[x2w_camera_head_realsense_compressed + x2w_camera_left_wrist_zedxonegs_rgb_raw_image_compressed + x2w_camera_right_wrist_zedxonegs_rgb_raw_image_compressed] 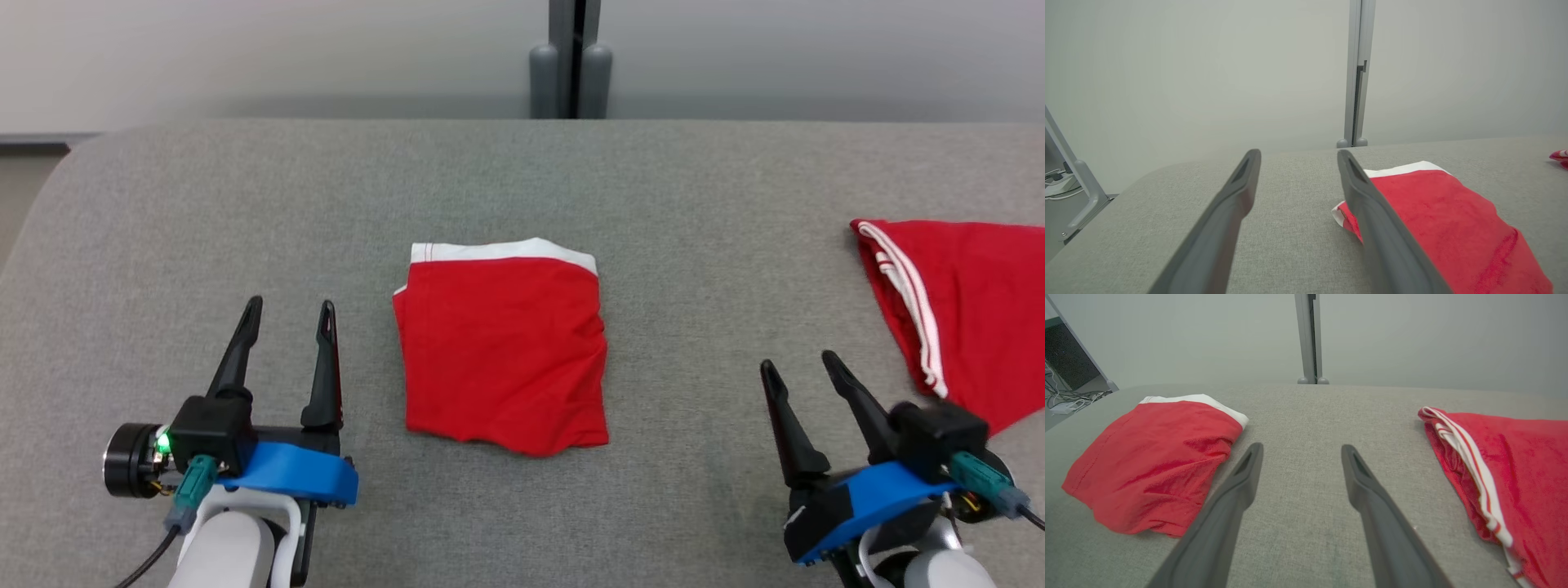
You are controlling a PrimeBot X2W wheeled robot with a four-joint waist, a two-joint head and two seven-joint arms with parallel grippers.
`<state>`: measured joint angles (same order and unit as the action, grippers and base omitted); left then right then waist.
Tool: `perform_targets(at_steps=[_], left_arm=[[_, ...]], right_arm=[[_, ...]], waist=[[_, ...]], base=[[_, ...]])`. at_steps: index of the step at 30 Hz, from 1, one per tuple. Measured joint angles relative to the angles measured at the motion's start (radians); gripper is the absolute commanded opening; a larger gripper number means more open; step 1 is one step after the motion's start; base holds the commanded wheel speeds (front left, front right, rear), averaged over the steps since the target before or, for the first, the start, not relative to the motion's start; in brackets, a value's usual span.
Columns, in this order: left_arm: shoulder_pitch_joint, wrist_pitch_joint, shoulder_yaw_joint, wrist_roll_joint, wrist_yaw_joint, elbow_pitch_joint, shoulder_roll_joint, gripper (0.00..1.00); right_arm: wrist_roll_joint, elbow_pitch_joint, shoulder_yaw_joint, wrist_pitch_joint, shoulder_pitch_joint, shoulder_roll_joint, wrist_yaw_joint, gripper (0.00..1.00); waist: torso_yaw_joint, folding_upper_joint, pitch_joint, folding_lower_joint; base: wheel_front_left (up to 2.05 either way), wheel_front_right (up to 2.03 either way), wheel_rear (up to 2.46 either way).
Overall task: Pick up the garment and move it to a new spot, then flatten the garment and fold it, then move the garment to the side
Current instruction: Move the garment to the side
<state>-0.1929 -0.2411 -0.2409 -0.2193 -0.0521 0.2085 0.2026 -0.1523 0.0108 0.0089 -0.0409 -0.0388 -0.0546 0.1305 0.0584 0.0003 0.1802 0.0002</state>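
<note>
The folded red garment (502, 351), white band along its upper edge, is lying flat at the centre of the head view on the grey table (694, 204). A second red garment (963, 310) with white stripes is lying at the right edge of the frame, well apart from the first.

The left tool (291, 304) is sitting at the lower left with its fingers spread and nothing between them. The right tool (798, 361) is sitting at the lower right, likewise spread and empty. Neither is touching cloth.

Judged from this layout, the fold is looking complete and the move to the side is the step in hand.

Procedure:
1. Bring both tools to opposite edges of the folded garment, low to the table.
2. Slide one finger of each tool under all layers; a pinch on the top layer alone is likely to be opening the fold.
3. Lift evenly and carry level toward bare table, avoiding the second garment.
4. Lower fully before releasing.
</note>
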Motion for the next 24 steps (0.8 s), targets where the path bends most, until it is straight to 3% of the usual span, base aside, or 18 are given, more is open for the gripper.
perform_targets(at_steps=[16,17,18,20,24], left_arm=[[-0.1,-0.02,0.019,0.022,0.009,-0.011,-0.033,1.0],[-0.1,-0.02,0.021,0.025,0.01,-0.011,-0.035,1.0],[-0.1,-0.02,0.023,0.027,0.013,-0.012,-0.039,1.0],[-0.1,-0.02,0.027,0.027,0.017,-0.013,-0.043,1.0],[-0.1,-0.02,0.031,0.036,0.019,-0.012,-0.05,1.0]], right_arm=[[-0.115,-0.428,0.27,0.069,-0.312,0.003,0.0,1.0],[-0.122,-0.443,0.278,0.069,-0.323,0.002,0.0,0.84],[-0.126,-0.456,0.285,0.069,-0.335,0.002,0.0,0.51],[-0.146,-0.478,0.304,0.074,-0.347,0.002,0.0,0.0],[-0.169,-0.502,0.322,0.106,-0.359,0.003,0.0,0.0]], waist=[[0.125,0.0001,0.17,0.0],[0.125,0.0001,0.171,0.0],[0.124,0.0,0.171,-0.0002],[0.122,-0.0001,0.17,-0.0003],[0.117,-0.0001,0.163,-0.0002]], base=[[0.0,0.0,0.0],[0.0,0.0,0.0],[0.0,0.0,0.0],[0.0,0.0,0.0],[0.0,0.0,0.0]])
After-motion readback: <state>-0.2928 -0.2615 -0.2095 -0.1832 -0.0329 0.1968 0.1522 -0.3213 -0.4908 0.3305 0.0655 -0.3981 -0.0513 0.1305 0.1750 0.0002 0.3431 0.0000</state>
